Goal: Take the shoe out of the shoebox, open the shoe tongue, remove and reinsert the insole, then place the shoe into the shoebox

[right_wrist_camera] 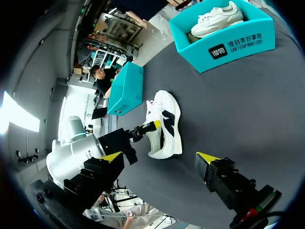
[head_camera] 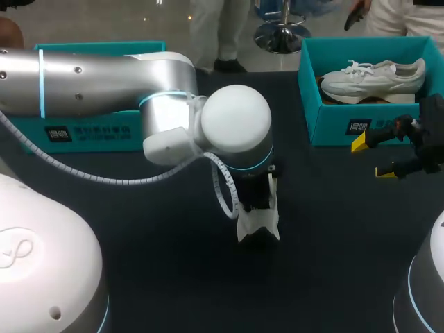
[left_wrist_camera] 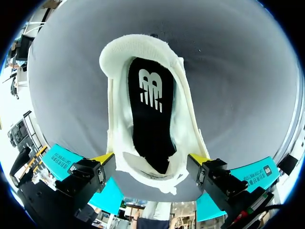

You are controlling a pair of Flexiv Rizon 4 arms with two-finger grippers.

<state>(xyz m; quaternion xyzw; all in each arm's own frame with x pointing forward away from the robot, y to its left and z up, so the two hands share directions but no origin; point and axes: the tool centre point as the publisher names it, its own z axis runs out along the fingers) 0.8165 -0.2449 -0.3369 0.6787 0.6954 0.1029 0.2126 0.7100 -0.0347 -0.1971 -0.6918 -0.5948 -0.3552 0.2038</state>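
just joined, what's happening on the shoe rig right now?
The left end effector is down over a white shoe standing on the table, at its opening; the black insole sits inside. The right end effector hangs open and empty in front of the teal shoebox, where a second white shoe lies.

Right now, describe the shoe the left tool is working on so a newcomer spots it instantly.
On the dark table, go to the middle, under the left tool. The white shoe there sits out on the tabletop, black insole showing; the other white shoe sits inside the open teal shoebox.
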